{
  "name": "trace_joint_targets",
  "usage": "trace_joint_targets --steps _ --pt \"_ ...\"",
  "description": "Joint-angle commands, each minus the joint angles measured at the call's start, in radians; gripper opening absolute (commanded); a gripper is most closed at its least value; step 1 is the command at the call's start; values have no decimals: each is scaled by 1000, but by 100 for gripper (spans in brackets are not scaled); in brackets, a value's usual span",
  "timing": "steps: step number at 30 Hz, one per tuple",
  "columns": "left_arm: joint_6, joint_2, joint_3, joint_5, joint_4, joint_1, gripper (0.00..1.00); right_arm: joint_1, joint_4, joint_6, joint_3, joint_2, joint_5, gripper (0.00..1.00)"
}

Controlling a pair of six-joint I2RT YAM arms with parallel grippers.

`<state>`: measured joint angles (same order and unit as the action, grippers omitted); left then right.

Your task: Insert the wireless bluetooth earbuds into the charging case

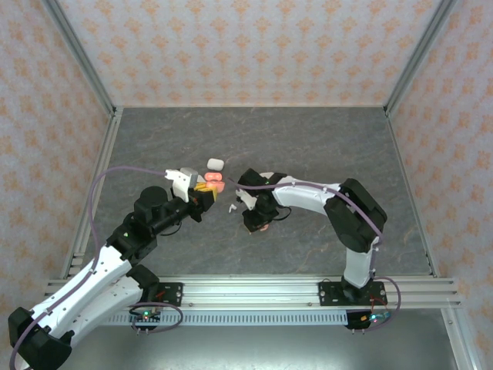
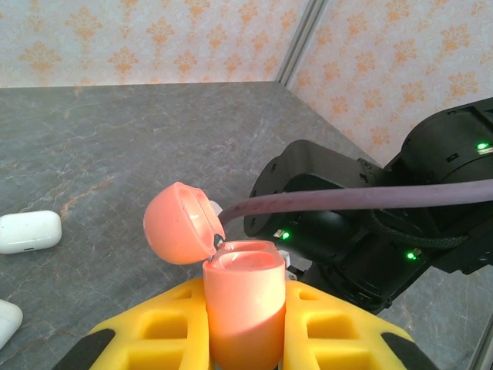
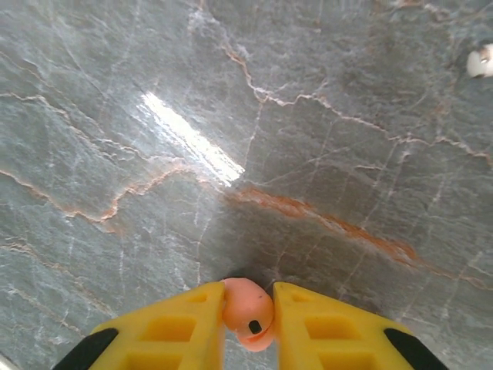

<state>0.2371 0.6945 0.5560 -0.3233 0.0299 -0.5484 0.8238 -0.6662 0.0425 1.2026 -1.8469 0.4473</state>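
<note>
Transfer step: the left gripper (image 2: 245, 343) clamped the open pink charging case (image 2: 240, 297); the right gripper (image 3: 248, 331) pinched a pink earbud (image 3: 246, 308) nearby. Insertion next likely required stem-to-socket alignment.

Grey marbled tabletop (image 1: 308, 139); floral-patterned walls (image 1: 246, 46); aluminium corner posts (image 1: 81, 54).

**Three Cameras, One Tabletop**

The top external camera looks steeply down from above and behind over the whole table (image 1: 323, 146). The left wrist camera rides just behind the left gripper (image 2: 245, 289), facing level past the pink case (image 2: 239, 327) toward the right arm (image 2: 362, 231). The right wrist camera looks straight down past the right gripper (image 3: 248, 297) and pink earbud (image 3: 248, 314) at tabletop close below. The overhead view takes in both spots.
</note>
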Motion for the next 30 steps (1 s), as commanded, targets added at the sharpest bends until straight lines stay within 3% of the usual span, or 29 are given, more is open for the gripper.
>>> trace_joint_targets --steps 1,10,16,30 --pt "13 0 -2 16 -34 -4 0 -14 -10 -11 -16 107 -22 22" --pt "34 49 29 -79 -148 -4 0 -112 107 -64 -39 420 -15 23" --pt "30 132 88 -186 -261 -5 0 -125 191 -33 1 578 -47 23" --pt "-7 299 230 -317 -330 -5 0 -124 310 61 121 654 -19 24"
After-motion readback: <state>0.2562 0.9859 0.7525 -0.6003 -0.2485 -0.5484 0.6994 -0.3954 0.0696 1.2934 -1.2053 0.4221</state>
